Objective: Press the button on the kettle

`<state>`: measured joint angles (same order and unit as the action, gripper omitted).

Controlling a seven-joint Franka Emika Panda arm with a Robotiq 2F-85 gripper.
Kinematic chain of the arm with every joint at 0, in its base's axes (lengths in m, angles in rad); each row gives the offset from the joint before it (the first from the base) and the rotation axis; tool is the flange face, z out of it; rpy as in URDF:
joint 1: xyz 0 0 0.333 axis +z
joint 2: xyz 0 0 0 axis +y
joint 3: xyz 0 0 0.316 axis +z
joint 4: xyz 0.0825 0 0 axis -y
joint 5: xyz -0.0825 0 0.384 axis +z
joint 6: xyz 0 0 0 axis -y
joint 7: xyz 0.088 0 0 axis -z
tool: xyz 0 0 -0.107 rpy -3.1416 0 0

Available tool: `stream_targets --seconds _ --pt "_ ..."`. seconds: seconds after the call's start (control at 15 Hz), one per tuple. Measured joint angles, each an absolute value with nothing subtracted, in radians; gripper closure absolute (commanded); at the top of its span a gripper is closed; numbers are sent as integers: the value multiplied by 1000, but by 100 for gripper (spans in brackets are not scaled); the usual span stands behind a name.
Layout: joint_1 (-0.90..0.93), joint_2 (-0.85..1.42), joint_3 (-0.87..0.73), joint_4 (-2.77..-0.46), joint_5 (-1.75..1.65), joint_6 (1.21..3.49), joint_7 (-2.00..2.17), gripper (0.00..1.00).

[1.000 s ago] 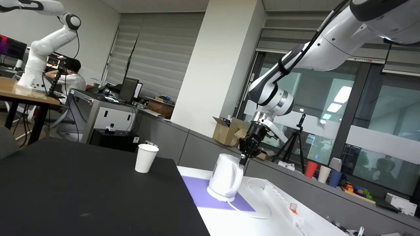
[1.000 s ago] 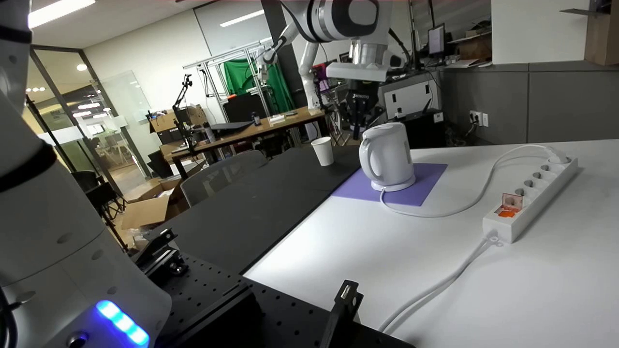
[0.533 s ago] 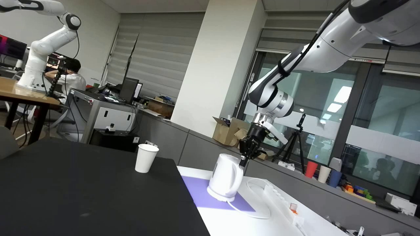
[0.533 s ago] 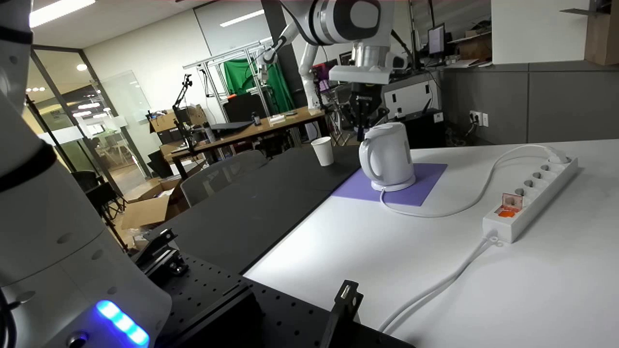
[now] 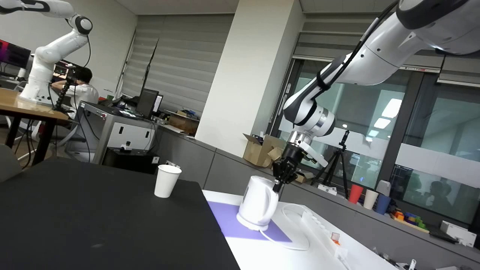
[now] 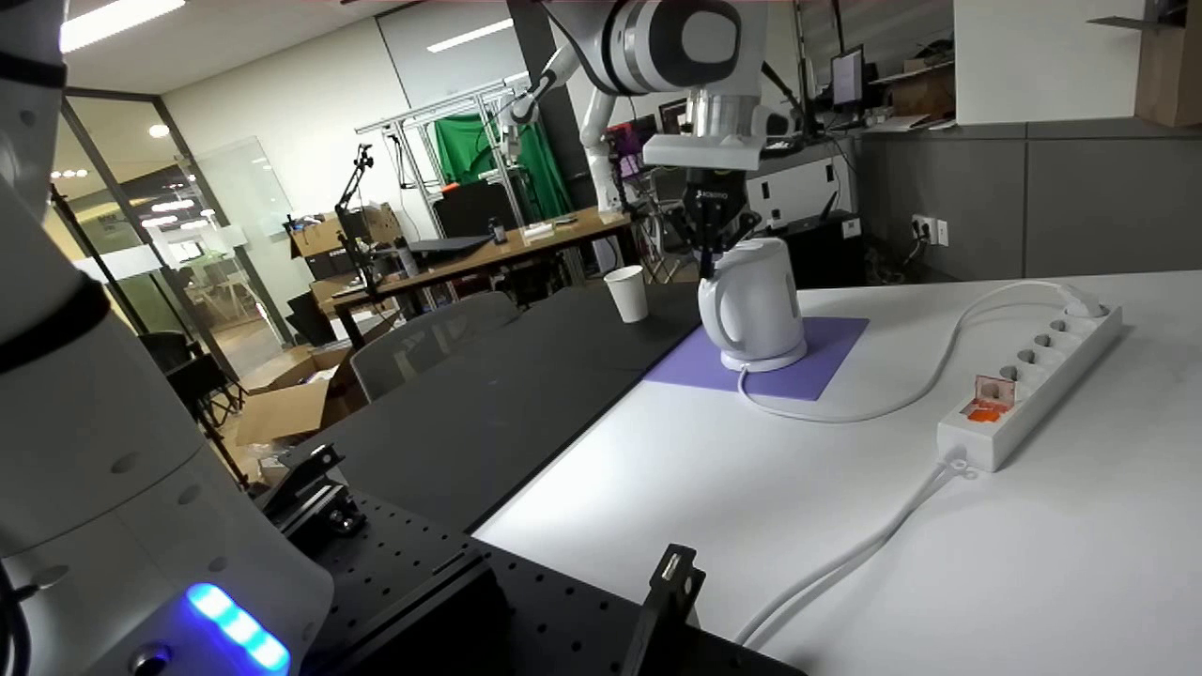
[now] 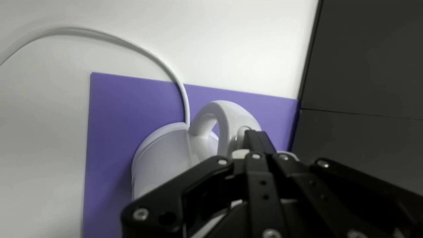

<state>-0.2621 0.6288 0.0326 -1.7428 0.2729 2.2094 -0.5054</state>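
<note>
The white kettle [image 5: 255, 204] stands upright on a purple mat [image 6: 831, 352], its loop handle [image 6: 718, 314] toward the arm. It also shows in the wrist view [image 7: 165, 158], partly hidden by the gripper. An oval button outline [image 7: 241, 136] shows on top of the handle, partly covered by my fingertips. My gripper [image 7: 256, 131] is shut, its two black fingers together with nothing between them. In both exterior views the gripper [image 5: 277, 187] points down at the top of the handle [image 5: 271, 202]. Whether the tips touch the button cannot be told.
A white paper cup [image 6: 627, 294] stands on the black table [image 6: 488, 413] beside the white table [image 6: 751, 507]. The kettle's white cord [image 6: 901, 404] runs to a power strip [image 6: 1042, 385] with an orange switch.
My gripper has shifted slightly rightward in one exterior view and slightly lower over the top of the kettle's handle. It stays shut, and the kettle stands where it was.
</note>
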Motion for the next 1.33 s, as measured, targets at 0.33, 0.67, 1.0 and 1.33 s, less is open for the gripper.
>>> stream_targets --seconds 0.33,0.67,1.0,1.33 --pt "-262 626 34 -1744 274 2236 -506 100" --pt "-263 620 41 -1744 276 2248 -507 100" --pt "-253 551 40 -1746 252 2209 -500 100" --pt "-208 459 9 -1779 138 2264 -442 73"
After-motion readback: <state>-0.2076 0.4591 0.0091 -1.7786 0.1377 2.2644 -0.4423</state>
